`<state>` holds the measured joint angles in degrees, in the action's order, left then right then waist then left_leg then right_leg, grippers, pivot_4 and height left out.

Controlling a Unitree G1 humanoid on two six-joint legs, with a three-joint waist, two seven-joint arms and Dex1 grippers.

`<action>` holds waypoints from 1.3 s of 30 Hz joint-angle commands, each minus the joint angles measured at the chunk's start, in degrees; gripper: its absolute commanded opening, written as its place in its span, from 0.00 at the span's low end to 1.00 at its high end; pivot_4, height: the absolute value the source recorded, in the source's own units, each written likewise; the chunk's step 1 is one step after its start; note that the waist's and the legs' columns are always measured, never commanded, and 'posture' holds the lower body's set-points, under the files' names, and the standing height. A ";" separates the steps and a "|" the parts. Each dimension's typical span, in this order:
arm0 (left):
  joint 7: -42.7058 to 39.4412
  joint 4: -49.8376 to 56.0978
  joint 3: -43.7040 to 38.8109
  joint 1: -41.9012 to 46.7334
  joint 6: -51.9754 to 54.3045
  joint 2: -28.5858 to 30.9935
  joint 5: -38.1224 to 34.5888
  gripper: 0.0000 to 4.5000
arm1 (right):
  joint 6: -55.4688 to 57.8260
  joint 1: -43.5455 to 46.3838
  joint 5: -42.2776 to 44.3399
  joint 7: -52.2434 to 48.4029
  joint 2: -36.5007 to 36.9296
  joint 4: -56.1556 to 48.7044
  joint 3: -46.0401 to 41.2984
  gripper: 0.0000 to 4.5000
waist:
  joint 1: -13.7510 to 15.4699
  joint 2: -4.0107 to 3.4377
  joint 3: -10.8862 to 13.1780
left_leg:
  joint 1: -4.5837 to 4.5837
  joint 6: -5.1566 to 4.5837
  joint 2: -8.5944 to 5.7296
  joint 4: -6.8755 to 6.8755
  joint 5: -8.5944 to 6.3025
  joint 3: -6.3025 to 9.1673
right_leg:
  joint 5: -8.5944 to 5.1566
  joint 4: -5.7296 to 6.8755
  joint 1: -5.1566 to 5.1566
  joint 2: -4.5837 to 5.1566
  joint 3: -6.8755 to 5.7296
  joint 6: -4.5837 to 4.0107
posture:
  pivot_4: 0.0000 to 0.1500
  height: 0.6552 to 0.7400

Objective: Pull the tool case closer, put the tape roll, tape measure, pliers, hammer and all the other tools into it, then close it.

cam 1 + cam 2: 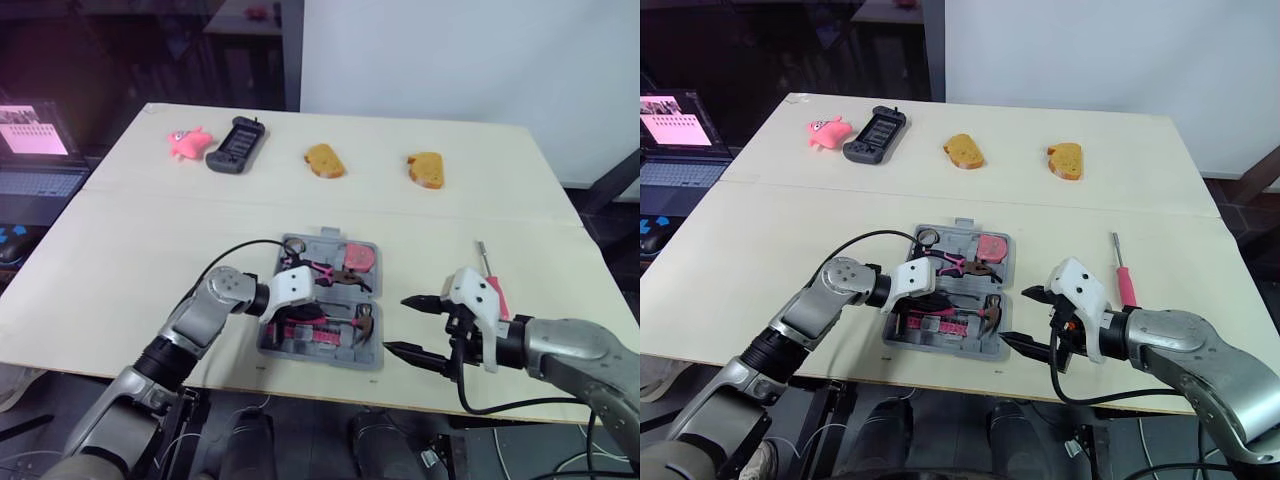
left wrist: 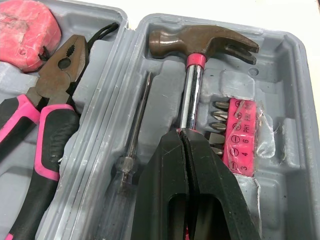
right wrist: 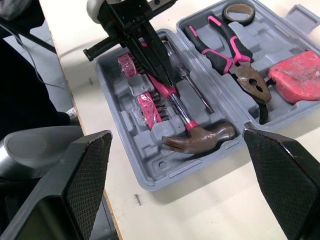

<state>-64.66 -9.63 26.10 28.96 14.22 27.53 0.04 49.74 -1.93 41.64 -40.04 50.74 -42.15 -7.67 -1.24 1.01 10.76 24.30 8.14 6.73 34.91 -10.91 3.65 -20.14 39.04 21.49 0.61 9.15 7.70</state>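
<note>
The left pincer [image 2: 182, 135] was clenched shut, its tips on the hammer [image 2: 200, 40] lying in the open tool case [image 1: 330, 240]. The right pincer [image 1: 397, 324] hung spread wide just beside it, over the table [image 1: 150, 230].

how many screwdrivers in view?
2 screwdrivers: one in the case beside the hammer, one pink-handled on the table right of the case. More may be hidden.

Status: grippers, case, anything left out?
Left gripper shut, tips on hammer in open tool case. Right gripper open beside case. Pink screwdriver on table, right of case.
</note>
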 commanded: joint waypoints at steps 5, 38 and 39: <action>0.54 -12.84 5.92 -4.01 -1.25 -0.02 6.38 0.01 | 0.28 0.05 1.23 0.26 0.76 -2.11 -2.38 1.00 | 0.05 -0.01 -1.19 | -0.10 0.00 0.00 -0.10 -0.01 -0.01 | -0.01 -0.20 -0.11 0.02 0.00 -0.02 | 1.00 0.99; -13.92 12.77 -42.27 -23.72 2.46 27.88 -24.50 0.13 | -13.45 -7.86 -5.87 -9.07 1.43 9.00 -14.75 1.00 | -1.11 -0.14 -0.89 | 0.13 -0.31 0.01 -1.25 -0.18 -0.16 | -0.09 -0.94 0.28 0.05 0.01 -0.10 | 1.00 0.99; -13.95 11.30 -44.30 -25.78 1.28 28.46 -24.50 0.19 | -15.17 -9.60 -6.87 -10.20 1.25 10.03 -15.72 1.00 | -1.07 -0.12 -0.86 | 0.13 -0.30 0.01 -1.25 -0.18 -0.18 | -0.10 -0.96 0.28 0.05 0.01 -0.13 | 1.00 0.99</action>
<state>-77.80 2.99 -13.68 4.27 18.64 54.90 -24.82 37.73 -10.24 36.24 -48.25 51.79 -33.11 -20.83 -2.30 0.89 9.90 24.43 7.83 6.74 33.67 -11.10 3.47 -20.24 38.08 21.77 0.67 9.16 7.57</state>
